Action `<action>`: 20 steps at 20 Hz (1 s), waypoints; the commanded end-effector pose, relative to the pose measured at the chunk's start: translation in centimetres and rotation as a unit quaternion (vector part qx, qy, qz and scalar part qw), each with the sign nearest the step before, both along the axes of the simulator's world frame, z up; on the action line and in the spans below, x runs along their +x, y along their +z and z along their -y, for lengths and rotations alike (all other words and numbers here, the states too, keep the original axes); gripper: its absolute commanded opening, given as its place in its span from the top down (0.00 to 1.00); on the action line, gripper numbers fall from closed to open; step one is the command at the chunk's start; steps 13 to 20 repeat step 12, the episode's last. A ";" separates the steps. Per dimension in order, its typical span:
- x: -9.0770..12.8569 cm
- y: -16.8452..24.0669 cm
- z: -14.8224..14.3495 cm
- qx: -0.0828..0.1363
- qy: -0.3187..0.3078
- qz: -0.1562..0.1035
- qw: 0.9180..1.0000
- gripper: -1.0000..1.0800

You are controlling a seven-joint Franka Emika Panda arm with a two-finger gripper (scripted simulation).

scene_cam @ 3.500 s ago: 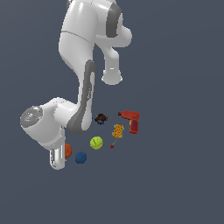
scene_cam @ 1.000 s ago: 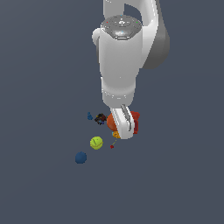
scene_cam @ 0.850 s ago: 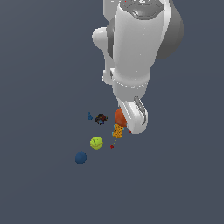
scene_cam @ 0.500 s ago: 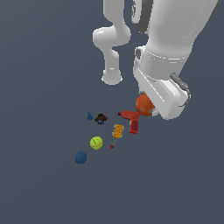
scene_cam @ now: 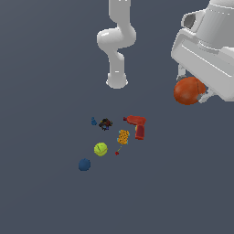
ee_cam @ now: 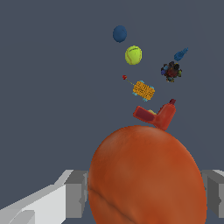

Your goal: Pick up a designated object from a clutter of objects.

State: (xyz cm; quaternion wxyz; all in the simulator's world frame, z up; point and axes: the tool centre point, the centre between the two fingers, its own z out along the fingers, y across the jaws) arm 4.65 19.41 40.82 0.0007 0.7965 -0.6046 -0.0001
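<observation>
My gripper (scene_cam: 191, 91) is shut on the orange-red ball (scene_cam: 187, 91) and holds it high above the floor at the exterior view's right. In the wrist view the ball (ee_cam: 146, 175) fills the space between the two grey fingers (ee_cam: 76, 192). The clutter lies below on the floor: a red power drill (scene_cam: 137, 124), an orange-yellow block (scene_cam: 123, 136), a yellow-green ball (scene_cam: 100, 149), a dark blue ball (scene_cam: 84, 164), a small dark piece (scene_cam: 105, 123) and a small blue piece (scene_cam: 93, 121).
The arm's white base (scene_cam: 117, 80) stands on the floor behind the clutter. A tiny red piece (scene_cam: 117, 153) lies beside the block. In the wrist view the drill (ee_cam: 156, 116) sits just past the held ball.
The gripper has risen from the clutter with the orange-red ball and swung up toward the exterior view's right. The other objects have stayed in place.
</observation>
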 end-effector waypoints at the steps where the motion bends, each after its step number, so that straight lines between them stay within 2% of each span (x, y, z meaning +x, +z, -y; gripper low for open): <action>1: 0.0 1.1 -1.2 0.000 -0.001 0.000 1.000 1.00; 9: 0.0 2.6 -3.0 0.001 -0.001 0.000 1.000 1.00; 20: 0.0 2.7 -3.2 0.001 -0.001 0.000 1.000 1.00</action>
